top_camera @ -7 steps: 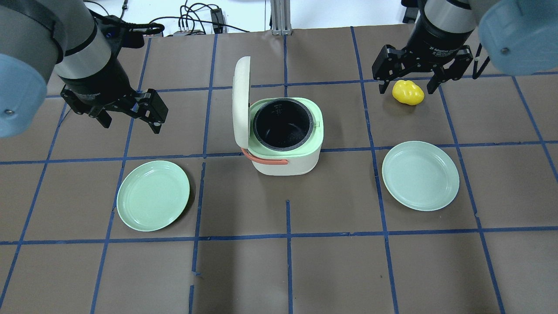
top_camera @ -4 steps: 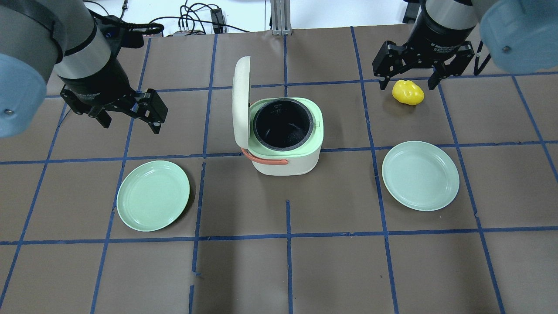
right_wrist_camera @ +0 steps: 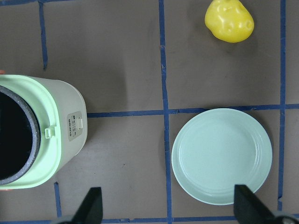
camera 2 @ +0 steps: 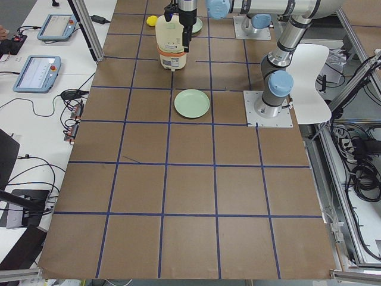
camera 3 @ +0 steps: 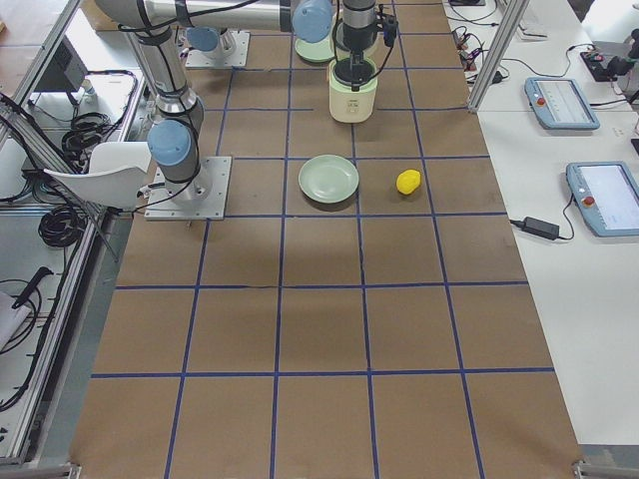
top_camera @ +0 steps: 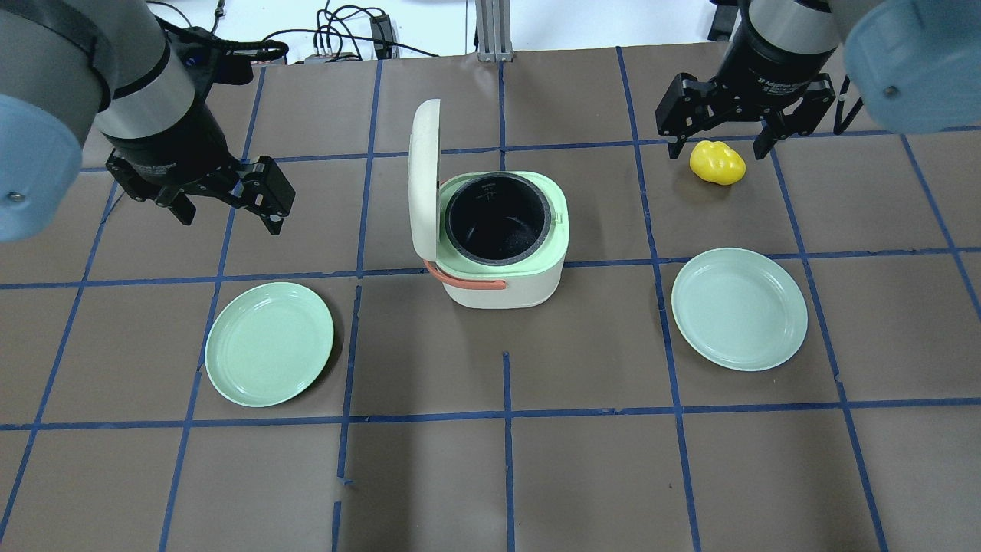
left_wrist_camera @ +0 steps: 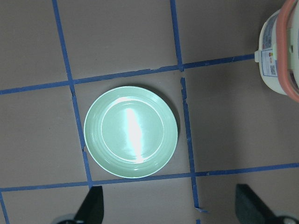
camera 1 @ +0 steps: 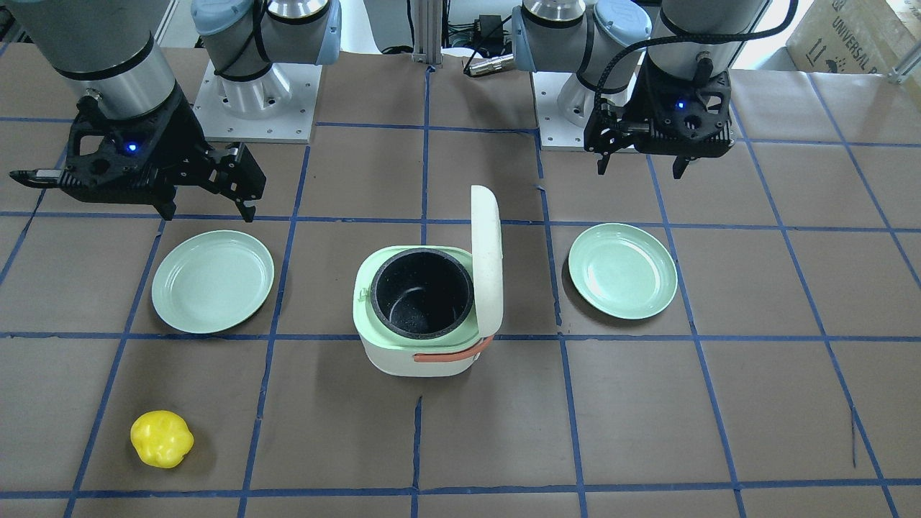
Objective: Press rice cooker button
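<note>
The white rice cooker (top_camera: 502, 284) stands mid-table with its lid (top_camera: 424, 180) upright, showing the mint-green rim and the black inner pot (top_camera: 498, 218). It also shows in the front view (camera 1: 421, 356). The orange-red handle (top_camera: 467, 282) lies down at its near side. In the right wrist view the cooker (right_wrist_camera: 65, 107) shows a small panel with a button (right_wrist_camera: 74, 126) on the side facing the right plate. My left gripper (top_camera: 230, 222) hangs open and empty, well left of the cooker. My right gripper (top_camera: 716, 153) hangs open and empty, high above the table at the right.
A green plate (top_camera: 269, 343) lies left of the cooker, under my left gripper (left_wrist_camera: 170, 207). A paler green plate (top_camera: 739, 308) lies to the right, under my right gripper (right_wrist_camera: 169, 207). A yellow pepper (top_camera: 717, 162) lies beyond the right plate.
My right gripper has stayed in place, still open. The left gripper, cooker, plates and pepper have not moved.
</note>
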Controlling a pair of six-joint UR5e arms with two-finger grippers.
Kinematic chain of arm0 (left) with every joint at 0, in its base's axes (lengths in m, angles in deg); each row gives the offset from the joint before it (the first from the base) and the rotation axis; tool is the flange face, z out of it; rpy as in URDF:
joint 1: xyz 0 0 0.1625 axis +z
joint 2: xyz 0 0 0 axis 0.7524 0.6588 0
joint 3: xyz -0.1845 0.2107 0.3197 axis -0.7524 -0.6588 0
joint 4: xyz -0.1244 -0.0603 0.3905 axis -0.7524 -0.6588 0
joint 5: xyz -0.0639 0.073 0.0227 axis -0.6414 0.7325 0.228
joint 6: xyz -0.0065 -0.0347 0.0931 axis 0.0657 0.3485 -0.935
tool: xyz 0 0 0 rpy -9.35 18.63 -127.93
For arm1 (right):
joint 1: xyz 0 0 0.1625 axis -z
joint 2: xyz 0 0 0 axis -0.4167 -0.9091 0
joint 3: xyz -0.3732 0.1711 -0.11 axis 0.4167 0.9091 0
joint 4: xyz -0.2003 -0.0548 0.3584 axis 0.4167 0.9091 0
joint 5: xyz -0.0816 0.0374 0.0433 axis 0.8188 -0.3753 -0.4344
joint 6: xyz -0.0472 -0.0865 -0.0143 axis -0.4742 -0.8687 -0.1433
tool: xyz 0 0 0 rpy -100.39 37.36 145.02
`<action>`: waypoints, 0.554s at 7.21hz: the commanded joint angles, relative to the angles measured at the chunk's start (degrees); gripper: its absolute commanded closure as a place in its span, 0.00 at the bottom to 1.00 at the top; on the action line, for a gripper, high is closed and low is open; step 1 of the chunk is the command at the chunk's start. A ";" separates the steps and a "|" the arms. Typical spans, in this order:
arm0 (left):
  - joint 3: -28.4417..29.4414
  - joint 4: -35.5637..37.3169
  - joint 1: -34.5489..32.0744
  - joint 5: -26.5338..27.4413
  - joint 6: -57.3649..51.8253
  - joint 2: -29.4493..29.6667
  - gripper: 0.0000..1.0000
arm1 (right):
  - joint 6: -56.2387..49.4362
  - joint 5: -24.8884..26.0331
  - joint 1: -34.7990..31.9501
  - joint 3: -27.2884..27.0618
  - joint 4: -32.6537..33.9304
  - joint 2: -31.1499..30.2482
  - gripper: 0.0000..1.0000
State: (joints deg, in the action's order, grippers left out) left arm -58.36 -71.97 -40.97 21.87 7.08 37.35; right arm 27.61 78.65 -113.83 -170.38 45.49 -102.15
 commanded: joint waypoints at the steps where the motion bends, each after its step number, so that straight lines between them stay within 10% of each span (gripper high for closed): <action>1: 0.00 0.07 0.03 -0.04 0.00 0.00 0.00 | -0.06 0.00 0.00 -0.05 0.17 -0.03 0.00; 4: 0.00 -0.02 -0.06 -0.04 0.00 0.00 0.00 | -0.50 0.18 0.00 -0.31 0.08 -0.12 0.00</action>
State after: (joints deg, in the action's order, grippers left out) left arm -58.36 -71.96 -40.96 21.85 7.08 37.35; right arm 27.30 78.73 -113.83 -170.60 45.57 -102.22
